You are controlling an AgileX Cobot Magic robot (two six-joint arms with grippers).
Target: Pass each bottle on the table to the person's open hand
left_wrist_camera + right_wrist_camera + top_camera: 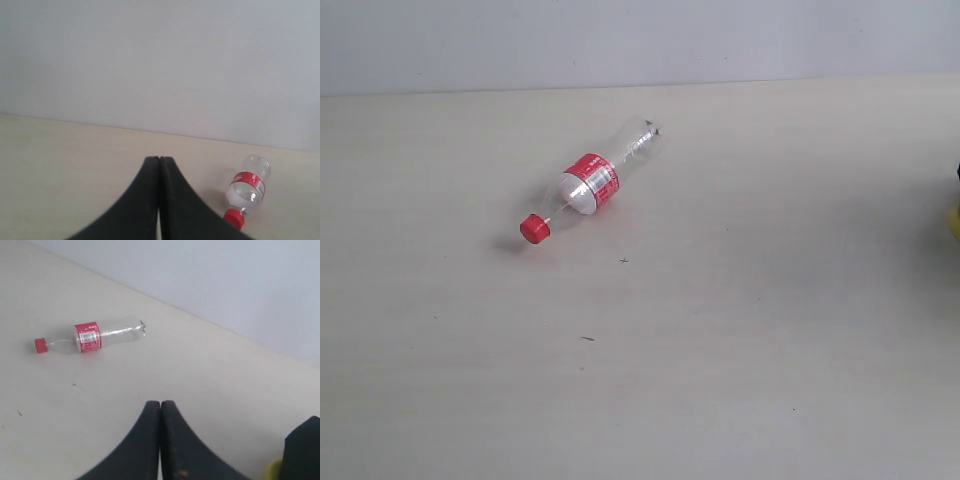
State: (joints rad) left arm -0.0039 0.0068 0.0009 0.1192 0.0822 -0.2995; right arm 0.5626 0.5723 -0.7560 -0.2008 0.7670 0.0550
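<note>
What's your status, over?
Left gripper shut, right gripper shut, both empty. Red-label bottle lying on table, untouched. Nothing blocking it.

This looks like a plain work room, maybe a lab. I see a wide pale table [780, 390] against a smooth grey wall [620, 40].

Left fingers [145, 200] pressed together, right fingers [145, 440] too
</note>
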